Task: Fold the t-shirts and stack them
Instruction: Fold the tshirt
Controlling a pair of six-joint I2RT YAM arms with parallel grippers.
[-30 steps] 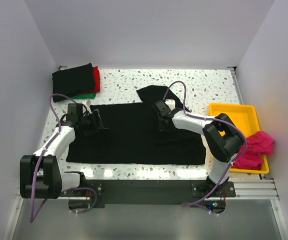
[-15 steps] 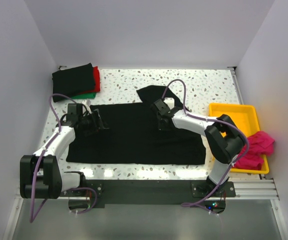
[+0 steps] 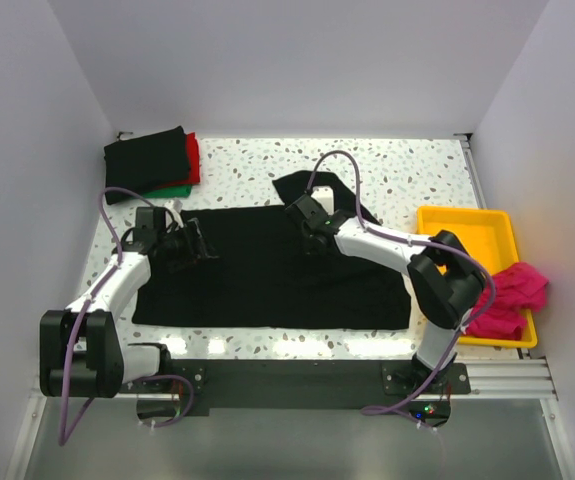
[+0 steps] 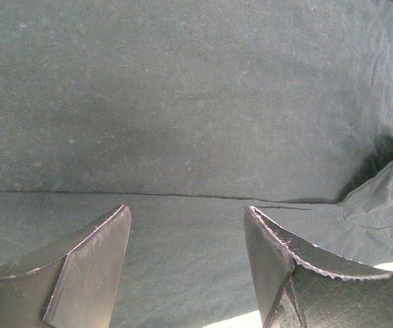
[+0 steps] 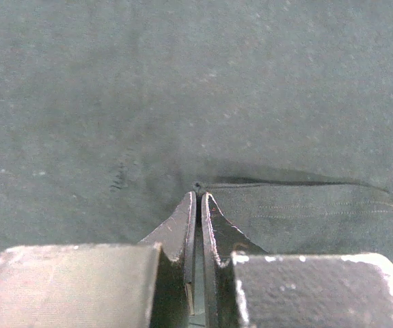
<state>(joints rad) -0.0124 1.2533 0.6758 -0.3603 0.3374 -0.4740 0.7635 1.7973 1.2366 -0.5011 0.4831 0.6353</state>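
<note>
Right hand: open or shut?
Shut. The right hand has its fingers pressed together at a fold edge of the black shirt; whether cloth is pinched, cannot tell.

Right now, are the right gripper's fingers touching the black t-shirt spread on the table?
Touching. The right wrist view shows the right gripper shut, its fingers pinching a puckered fold edge of the spread black t-shirt.

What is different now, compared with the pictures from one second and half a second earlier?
The right gripper slid left and toward the far edge across the spread black t-shirt, and its jaws closed; whether they pinch cloth is unclear. The left gripper stayed open over the shirt's left part. The shirt, the folded stack and the yellow tray did not move.
</note>
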